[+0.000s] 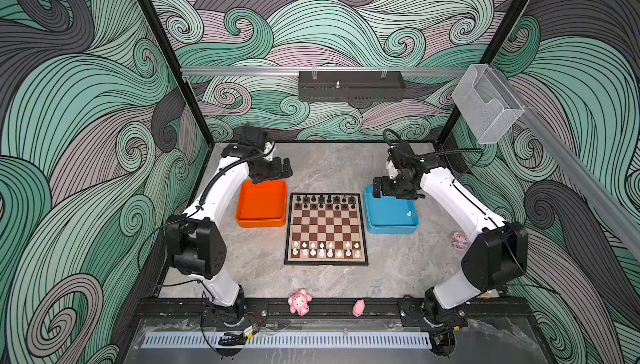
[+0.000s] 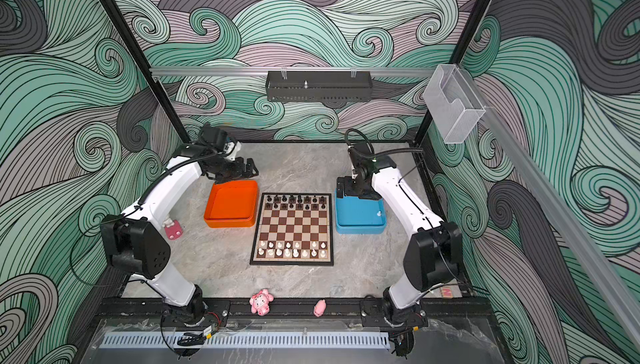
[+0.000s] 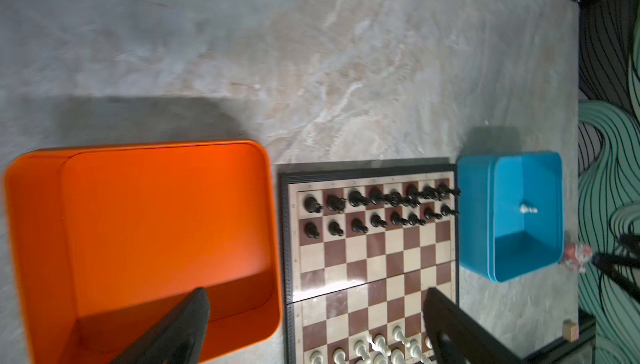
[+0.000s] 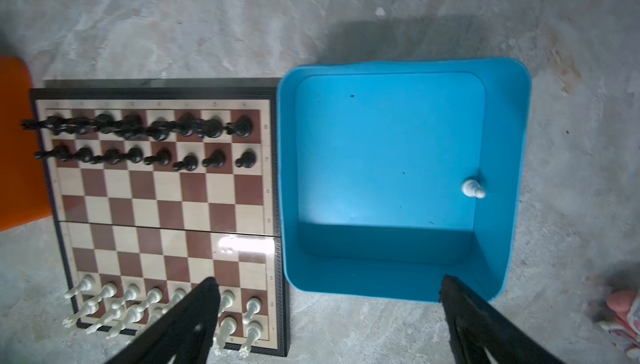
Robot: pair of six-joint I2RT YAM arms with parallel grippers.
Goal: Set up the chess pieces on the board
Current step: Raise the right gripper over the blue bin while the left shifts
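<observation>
The board [image 1: 326,228] [image 2: 293,229] lies mid-table. Black chess pieces [image 1: 325,202] fill its two far rows, and white chess pieces [image 1: 323,248] stand on its two near rows. One white pawn [image 1: 409,213] [image 4: 472,189] lies in the blue tray [image 1: 391,230], near its right wall. My left gripper [image 1: 278,169] [image 3: 316,293] hangs open over the far edge of the orange tray [image 1: 261,223], nothing between its fingers. Over the blue tray's far left corner my right gripper [image 1: 378,187] [image 4: 329,281] is open and holds nothing.
The orange tray holds nothing. Two pink figurines [image 1: 299,301] [image 1: 358,308] sit on the front rail. Another figurine [image 1: 460,240] lies by the right arm, and a pink object [image 2: 173,229] under the left arm. Patterned walls and black posts enclose the table.
</observation>
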